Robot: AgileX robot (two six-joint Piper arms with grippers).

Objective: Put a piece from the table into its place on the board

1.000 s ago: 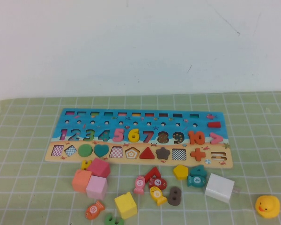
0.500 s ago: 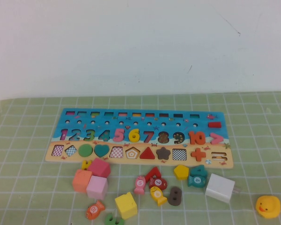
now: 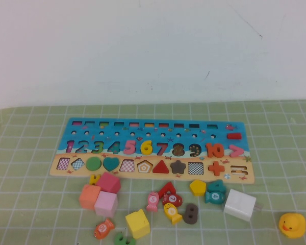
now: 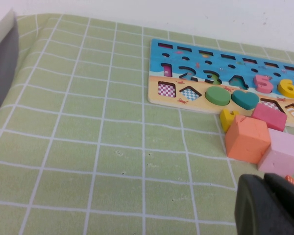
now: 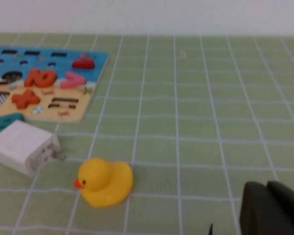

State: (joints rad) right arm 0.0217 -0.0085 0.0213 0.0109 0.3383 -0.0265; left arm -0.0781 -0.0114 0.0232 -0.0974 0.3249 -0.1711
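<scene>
Reading along the board [image 3: 66,127], the only clear writing is its row of coloured numerals from 1 to 10, followed by an orange plus, a pink greater-than sign and an equals cut-out; the small marks on the fish-shaped pieces are too tiny to make out.

The piece [image 3: 146,147], a flat yellow 6, sits in its slot on the blue part of the board, between the pink 5 and the 7.

On the table [image 3: 30,153] in front of the board lie an orange cube [image 3: 89,196], a magenta block [image 3: 108,181] and a pale pink cube [image 3: 105,203] bunched together, with a small yellow bit [image 3: 94,178] half hidden behind them. Further right are a yellow cube [image 3: 137,223], a yellow pentagon [image 3: 197,187], a brown 8 [image 3: 189,213], a white charger plug [image 3: 239,204] and a rubber duck [image 3: 291,224]. Nothing covers the 6.

The left gripper [image 4: 264,196] shows only in its wrist view, well above the cloth, nearer me than the cubes, its dark fingers pressed together and empty. The right gripper [image 5: 267,200] hangs over the cloth near the duck, fingers likewise closed on nothing.
</scene>
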